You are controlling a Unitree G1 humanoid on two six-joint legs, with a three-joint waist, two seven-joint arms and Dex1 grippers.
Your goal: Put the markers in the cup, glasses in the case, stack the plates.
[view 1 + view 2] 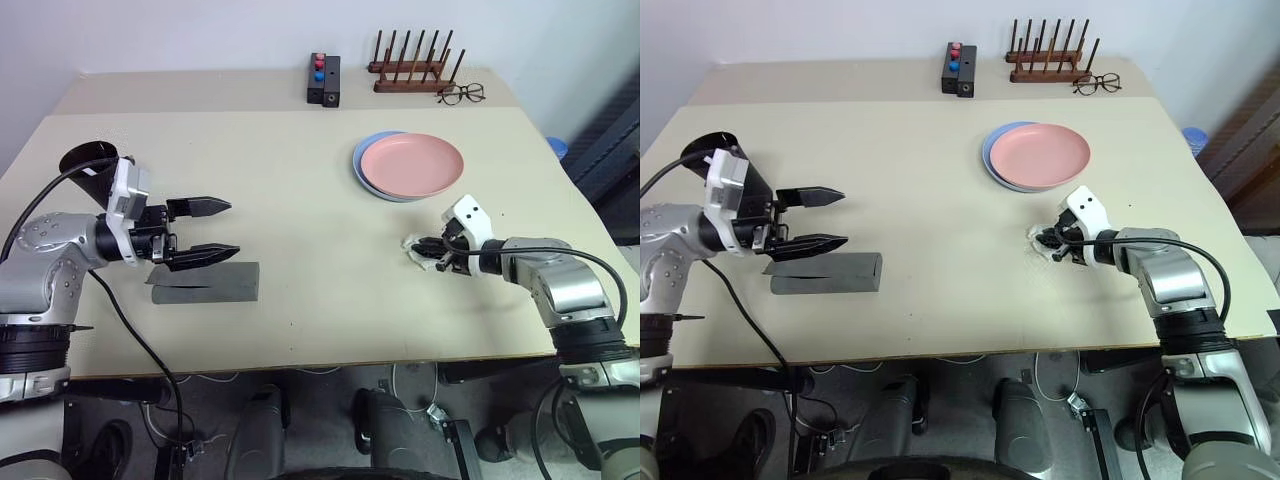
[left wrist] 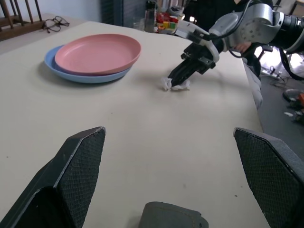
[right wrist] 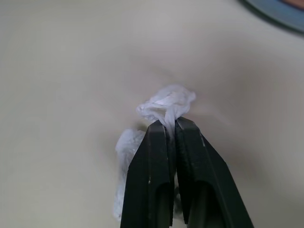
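The salmon pink plate (image 1: 412, 164) lies on the light blue plate (image 1: 368, 168) at the table's far right of centre. My right gripper (image 3: 166, 124) is shut on a crumpled white tissue (image 3: 167, 99) on the tabletop, just in front of the plates. At the near left lies the flat grey case (image 1: 205, 283), folded shut. My left gripper (image 1: 230, 230) hovers just above it, open and empty, pointing toward the right. Behind that wrist stands the black cup (image 1: 88, 163). The markers and the glasses are at the back of the table.
At the back of the table (image 1: 300, 200) stand a wooden peg rack (image 1: 410, 70) and a black holder with red and blue markers (image 1: 323, 80). Thin-framed clear spectacles (image 1: 461, 94) lie beside the rack. The table's front edge runs just below both arms.
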